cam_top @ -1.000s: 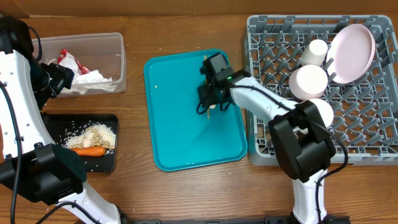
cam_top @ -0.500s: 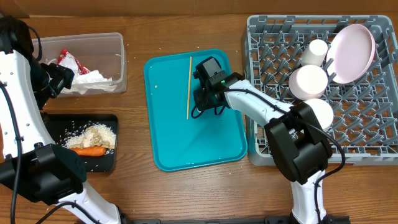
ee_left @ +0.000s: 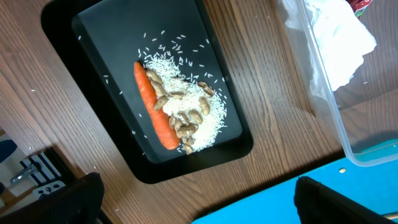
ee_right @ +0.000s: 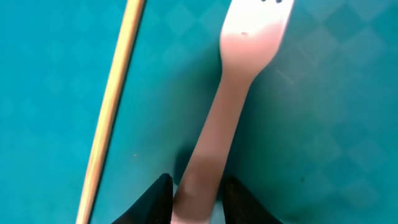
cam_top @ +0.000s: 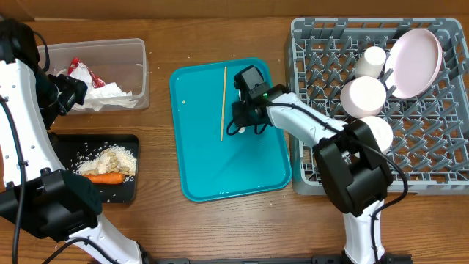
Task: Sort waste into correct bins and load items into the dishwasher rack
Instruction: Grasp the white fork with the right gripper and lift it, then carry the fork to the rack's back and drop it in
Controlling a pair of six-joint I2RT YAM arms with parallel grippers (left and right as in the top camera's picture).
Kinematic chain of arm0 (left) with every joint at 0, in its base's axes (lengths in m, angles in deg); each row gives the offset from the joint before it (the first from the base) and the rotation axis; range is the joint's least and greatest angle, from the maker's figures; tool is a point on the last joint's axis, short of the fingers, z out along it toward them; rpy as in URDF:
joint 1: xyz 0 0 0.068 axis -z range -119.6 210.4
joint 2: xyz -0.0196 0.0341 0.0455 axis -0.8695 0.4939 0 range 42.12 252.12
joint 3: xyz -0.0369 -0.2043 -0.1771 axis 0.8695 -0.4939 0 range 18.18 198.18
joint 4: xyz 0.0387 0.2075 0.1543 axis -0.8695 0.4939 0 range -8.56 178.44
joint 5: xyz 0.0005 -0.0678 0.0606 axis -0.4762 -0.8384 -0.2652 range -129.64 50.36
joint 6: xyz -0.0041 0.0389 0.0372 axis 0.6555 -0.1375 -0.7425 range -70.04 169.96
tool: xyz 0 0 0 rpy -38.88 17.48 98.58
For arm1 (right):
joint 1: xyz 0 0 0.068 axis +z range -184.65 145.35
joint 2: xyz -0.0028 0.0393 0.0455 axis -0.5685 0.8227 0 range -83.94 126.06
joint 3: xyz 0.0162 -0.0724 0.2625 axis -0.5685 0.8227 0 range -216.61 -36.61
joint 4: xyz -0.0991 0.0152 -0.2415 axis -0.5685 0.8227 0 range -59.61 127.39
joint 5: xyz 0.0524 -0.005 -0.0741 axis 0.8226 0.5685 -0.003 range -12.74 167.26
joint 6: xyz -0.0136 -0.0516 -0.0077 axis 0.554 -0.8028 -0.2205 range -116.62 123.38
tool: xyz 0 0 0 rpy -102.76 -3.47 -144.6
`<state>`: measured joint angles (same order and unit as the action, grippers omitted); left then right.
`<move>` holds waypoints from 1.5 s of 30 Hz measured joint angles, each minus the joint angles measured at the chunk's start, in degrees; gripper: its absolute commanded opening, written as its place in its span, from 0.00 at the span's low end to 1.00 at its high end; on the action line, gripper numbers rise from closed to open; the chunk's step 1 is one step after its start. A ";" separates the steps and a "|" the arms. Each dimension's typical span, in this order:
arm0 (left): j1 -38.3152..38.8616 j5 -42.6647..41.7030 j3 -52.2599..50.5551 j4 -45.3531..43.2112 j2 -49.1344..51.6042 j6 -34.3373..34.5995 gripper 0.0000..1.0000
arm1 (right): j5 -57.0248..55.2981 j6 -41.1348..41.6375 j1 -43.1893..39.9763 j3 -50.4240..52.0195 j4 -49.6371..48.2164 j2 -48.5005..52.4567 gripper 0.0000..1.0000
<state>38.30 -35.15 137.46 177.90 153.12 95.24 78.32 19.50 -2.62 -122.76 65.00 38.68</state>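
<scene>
Fork (ee_right: 233,106) flat on teal tray (cam_top: 220,176), mid-frame, tines toward top. Handle end sits between right gripper (ee_right: 198,198) fingers (ee_right: 157,200), which hug both sides (clamped or just short: cannot tell). Stick (cam_top: 223,103) just left of fork.

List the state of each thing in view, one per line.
Pale slim fork: lying on teal serving tray, handle inside right gripper.
Thin wooden stick: lying on teal serving tray.
Orange carrot: in shallow black tray.
Round pink plate: leaning in grey plastic rack.
Left gripper: open, empty.
Right gripper: astride fork handle, grip unclear.
</scene>
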 measured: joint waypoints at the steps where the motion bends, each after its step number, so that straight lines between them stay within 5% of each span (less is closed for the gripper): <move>1: 0.00 0.02 0.00 0.00 0.00 0.00 1.00 | -1.27 0.26 0.46 0.00 0.02 0.02 0.31; 11: 0.00 0.02 0.00 0.00 0.00 0.00 1.00 | -14.84 1.42 4.13 0.02 -3.54 0.98 0.36; 26: 0.00 0.00 0.00 0.00 0.00 0.00 1.00 | -18.75 0.55 3.28 -0.26 -10.40 3.56 0.36; 30: 0.00 0.00 0.00 0.00 0.00 0.00 1.00 | -19.30 0.55 3.30 -1.03 -10.12 4.20 0.29; 36: 0.00 0.02 0.00 0.00 0.00 0.00 1.00 | -19.50 0.94 3.34 -2.73 -6.10 4.42 0.04; 45: 0.00 0.00 0.00 0.00 0.00 0.00 1.00 | -18.45 1.86 3.23 -7.74 4.66 4.85 0.04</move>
<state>38.30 -35.15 137.46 177.90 153.12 95.24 59.88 21.36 0.62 -130.50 69.65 43.54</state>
